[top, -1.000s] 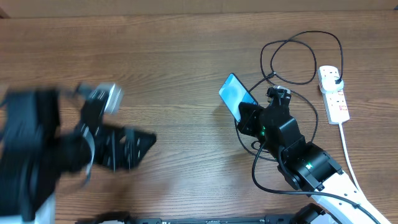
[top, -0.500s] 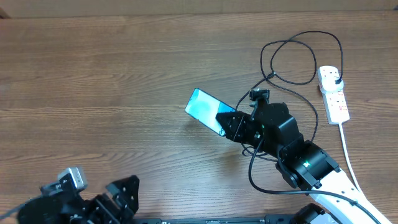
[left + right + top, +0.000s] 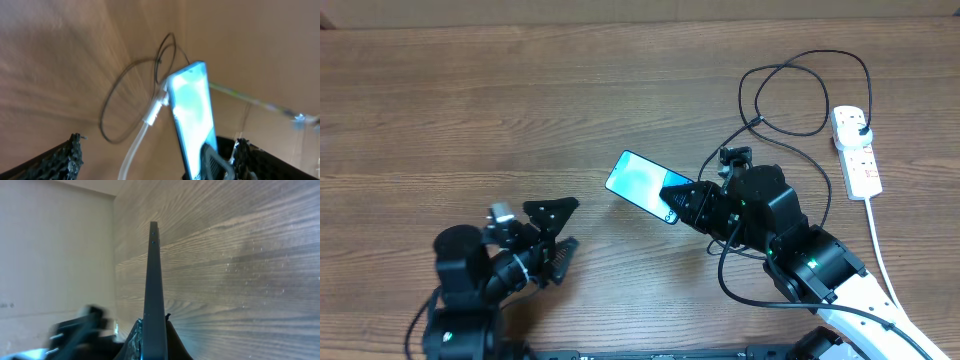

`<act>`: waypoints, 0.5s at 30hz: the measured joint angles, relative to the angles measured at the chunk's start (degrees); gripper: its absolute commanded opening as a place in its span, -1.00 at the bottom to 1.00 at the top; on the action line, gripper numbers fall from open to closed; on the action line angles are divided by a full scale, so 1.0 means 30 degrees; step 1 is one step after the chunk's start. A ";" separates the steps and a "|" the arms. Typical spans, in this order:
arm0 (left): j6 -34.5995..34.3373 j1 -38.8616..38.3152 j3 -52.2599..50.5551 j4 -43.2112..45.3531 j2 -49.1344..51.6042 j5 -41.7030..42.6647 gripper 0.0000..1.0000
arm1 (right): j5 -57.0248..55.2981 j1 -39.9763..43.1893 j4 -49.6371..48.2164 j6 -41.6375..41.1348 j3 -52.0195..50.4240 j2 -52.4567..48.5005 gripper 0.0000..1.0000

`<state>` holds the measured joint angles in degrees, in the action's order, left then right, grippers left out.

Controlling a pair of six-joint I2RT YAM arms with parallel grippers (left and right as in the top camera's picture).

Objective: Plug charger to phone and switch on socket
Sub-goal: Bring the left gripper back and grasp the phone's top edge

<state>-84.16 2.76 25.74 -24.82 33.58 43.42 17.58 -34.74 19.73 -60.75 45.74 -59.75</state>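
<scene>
Overhead, we found the right hand [image 3: 678, 200] clamped on one short end of the phone [image 3: 638, 182]. It held the phone over the middle of the counter [image 3: 520, 90], lit screen upward and free end aimed at the left hand [image 3: 563, 234]. That left hand stood wide and carried nothing, near the phone but apart from it. From the left wrist view the phone sat tilted and off the wood, framed by the spread fingers [image 3: 65, 160]. From the right wrist view we saw it edge-on, squeezed between both pads. The charger [image 3: 790, 95] lay looped at the far right, its white plug seemingly seated in the socket [image 3: 855, 150]. Its cable ran under the right arm, so we could not pick out the small tip.

We judged the step to be mating that tip with the phone. To do it well, the right hand should hold the phone level with the port end clear. The left should take the cable just behind the tip, line it up with the port and push straight along the phone's length. A pinch far back would let the tip flop, and a skewed push could twist the phone in its grip.
</scene>
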 measured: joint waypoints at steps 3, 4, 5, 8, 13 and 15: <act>-0.2317 0.0000 -0.1603 0.2521 0.1333 0.1566 0.93 | 0.0044 0.0000 0.0000 -0.1508 0.0000 0.0000 -0.92; -0.2790 0.0000 -0.1887 0.3191 0.1741 0.1967 0.92 | 0.0102 0.0000 0.0007 -0.2200 0.0000 -0.0022 -0.92; -0.3213 0.0000 -0.1982 0.3774 0.2106 0.2346 0.92 | 0.0153 0.0000 0.0007 -0.2776 0.0000 -0.0058 -0.92; -0.4124 -0.0058 -0.2018 0.6054 0.2805 0.3126 0.89 | 0.0328 0.0000 0.0015 -0.3934 0.0000 -0.0255 -0.92; -0.5712 -0.0940 -0.2018 0.9224 0.3118 0.3461 0.89 | 0.0466 -0.0007 0.0066 -0.5005 0.0000 -0.0554 -0.92; -0.6390 -0.1501 -0.2018 0.9843 0.3118 0.3308 0.89 | 0.0597 -0.0058 0.0138 -0.5559 0.0000 -0.0772 -0.92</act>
<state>-103.33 -1.74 19.68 4.71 42.94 53.34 19.38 -34.92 20.14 -77.43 45.74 -62.06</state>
